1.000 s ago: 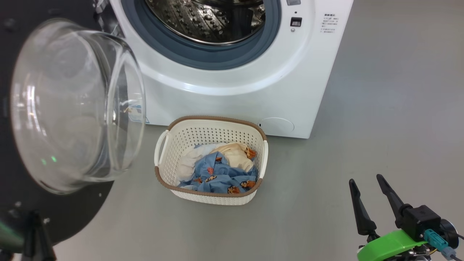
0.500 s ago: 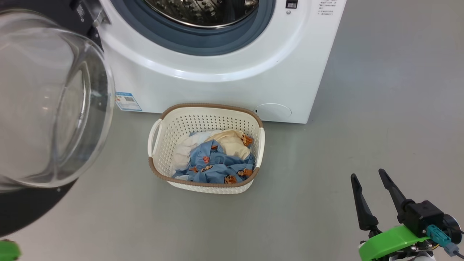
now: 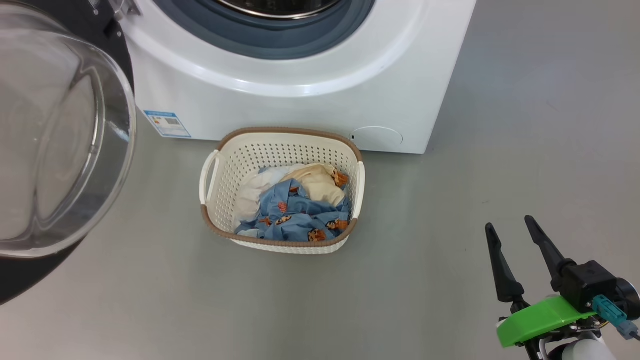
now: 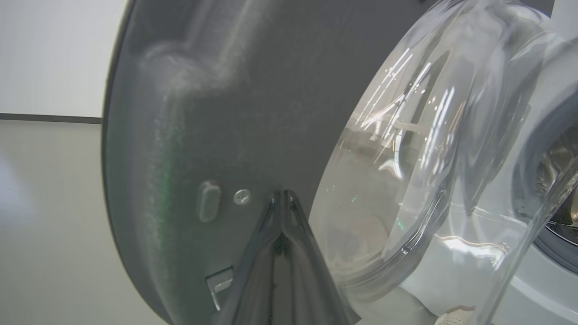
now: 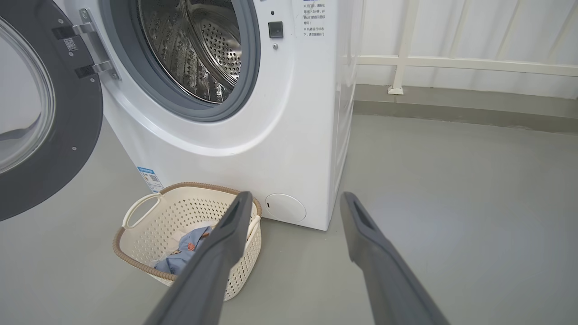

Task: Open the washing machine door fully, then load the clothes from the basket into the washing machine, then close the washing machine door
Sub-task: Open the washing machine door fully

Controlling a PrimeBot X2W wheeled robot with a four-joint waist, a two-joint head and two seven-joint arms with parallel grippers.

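On the washing machine (image 3: 310, 105), a blue label (image 3: 167, 123) and small printed lines (image 5: 314, 18) are seen; nothing can be read.

left hand (image 4: 282, 195) closed, right hand (image 3: 509, 223) spread

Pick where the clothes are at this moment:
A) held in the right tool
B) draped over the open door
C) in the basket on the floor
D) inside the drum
C: the clothes lie heaped in the basket in front of the washing machine, and the right tool stands open and empty.
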